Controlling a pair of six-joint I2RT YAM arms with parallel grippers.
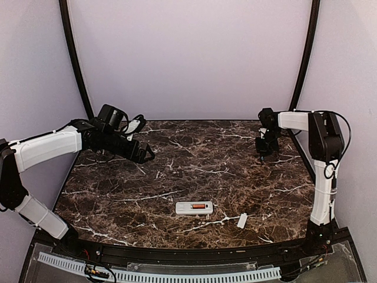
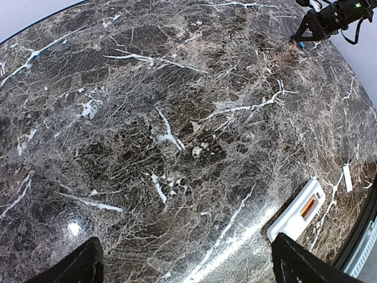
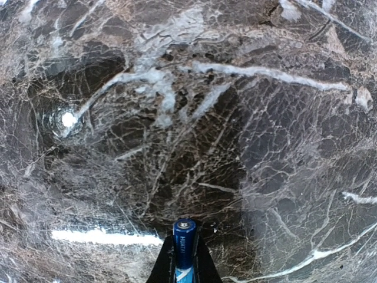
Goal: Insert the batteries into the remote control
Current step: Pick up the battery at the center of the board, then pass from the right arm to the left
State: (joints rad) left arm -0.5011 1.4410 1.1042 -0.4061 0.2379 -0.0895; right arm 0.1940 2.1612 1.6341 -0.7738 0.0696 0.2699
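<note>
Remote control (image 1: 194,207) lay bay-up on the table (image 1: 177,159), one battery (image 1: 199,206) inside; the right gripper (image 3: 184,252) clenched a second battery (image 3: 184,239), the left gripper (image 2: 187,239) hung spread.

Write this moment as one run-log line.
left claw open | right claw shut on blue cylindrical battery | white plastic rectangular remote: bay up, orange battery inside | small flat white cover off

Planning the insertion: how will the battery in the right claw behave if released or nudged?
Likely to roll: the battery is a smooth round cylinder and the table looks glossy. Probably rigid, so the right claw can pinch firmly. It may pivot, as only its lower end appears gripped.
</note>
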